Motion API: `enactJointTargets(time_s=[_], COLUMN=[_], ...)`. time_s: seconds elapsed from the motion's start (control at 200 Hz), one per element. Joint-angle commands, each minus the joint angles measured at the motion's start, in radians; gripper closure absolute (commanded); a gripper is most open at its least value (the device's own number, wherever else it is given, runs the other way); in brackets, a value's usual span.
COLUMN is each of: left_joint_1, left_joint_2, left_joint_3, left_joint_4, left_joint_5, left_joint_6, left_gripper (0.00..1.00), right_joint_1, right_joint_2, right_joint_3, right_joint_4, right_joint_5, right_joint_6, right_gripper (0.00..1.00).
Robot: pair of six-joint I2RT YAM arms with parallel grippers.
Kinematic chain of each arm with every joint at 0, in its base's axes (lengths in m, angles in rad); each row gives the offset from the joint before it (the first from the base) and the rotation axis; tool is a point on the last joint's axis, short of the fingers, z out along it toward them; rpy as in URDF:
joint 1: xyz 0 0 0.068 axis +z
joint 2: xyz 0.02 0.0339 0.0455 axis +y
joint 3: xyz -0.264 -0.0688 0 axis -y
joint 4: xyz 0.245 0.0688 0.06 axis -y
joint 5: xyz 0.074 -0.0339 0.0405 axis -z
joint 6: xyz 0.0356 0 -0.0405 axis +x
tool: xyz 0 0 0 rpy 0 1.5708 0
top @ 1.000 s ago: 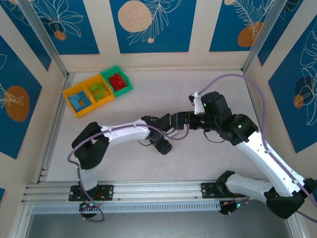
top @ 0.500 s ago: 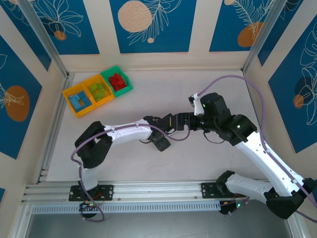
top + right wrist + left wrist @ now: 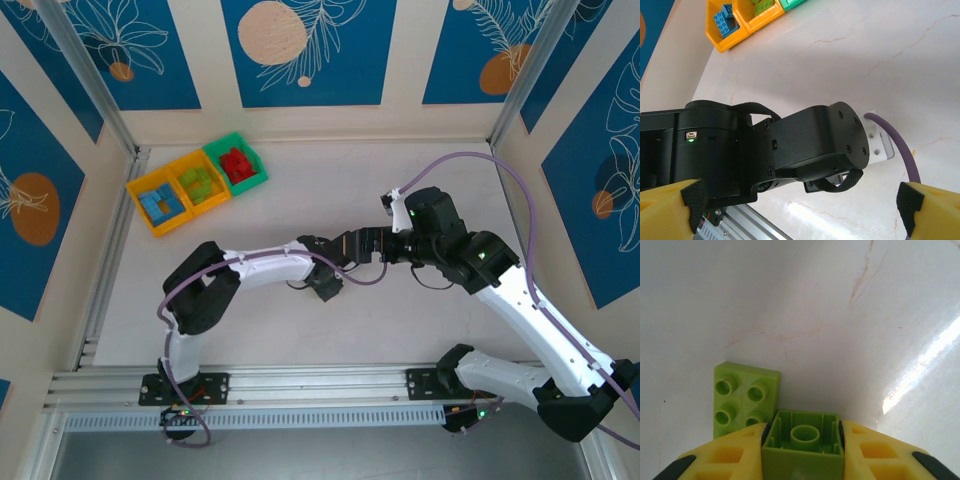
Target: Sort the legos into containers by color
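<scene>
Orange-yellow and green containers (image 3: 732, 42) are being seen joined in a row at the far left of the table (image 3: 300, 190). Blue legos (image 3: 160, 205) are being held in the left bin, lime legos (image 3: 200, 185) in the middle bin, and red legos (image 3: 236, 162) in the green bin on the right. Near the middle of the table, a lime brick (image 3: 802, 447) is being squeezed by the left gripper (image 3: 802, 432) between its yellow fingers (image 3: 730, 452), hollow side facing the wrist camera. A second lime brick (image 3: 746, 399) is being seen flat on the table, studs up, just beside the held one. Further right, the right gripper (image 3: 800, 210) is being held wide open with nothing in it, close to the left arm's black wrist (image 3: 810, 145).
</scene>
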Motion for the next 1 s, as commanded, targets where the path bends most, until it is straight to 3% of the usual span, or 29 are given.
enactJointTargets(time_s=[0.0, 0.225, 0.4, 0.645, 0.87, 0.995], left_joint_1=[-0.003, 0.036, 0.161, 0.479, 0.839, 0.964], left_joint_2=[-0.011, -0.124, -0.218, -0.242, -0.107, -0.038], left_joint_3=[-0.011, 0.004, 0.02, 0.075, 0.286, 0.384], left_joint_4=[-0.001, -0.025, -0.032, -0.06, -0.127, -0.13], left_joint_5=[0.039, 0.096, 0.176, 0.229, 0.231, 0.195], left_joint_6=[0.005, -0.019, -0.05, -0.037, -0.104, -0.142], left_gripper=[0.72, 0.74, 0.74, 0.73, 0.72, 0.71], right_joint_1=[-0.005, -0.005, -0.006, -0.007, -0.008, -0.008], right_joint_2=[-0.023, -0.036, -0.034, 0.002, 0.04, 0.043], right_joint_3=[-0.012, 0.008, 0.023, 0.038, 0.058, 0.059], right_joint_4=[-0.017, -0.032, -0.007, 0.013, 0.023, 0.023], right_joint_5=[-0.024, -0.02, -0.025, -0.036, -0.051, -0.049], right_joint_6=[0.015, 0.014, 0.019, 0.015, 0.001, -0.001], right_gripper=[0.0, 0.0, 0.0, 0.01, 0.01, 0.0])
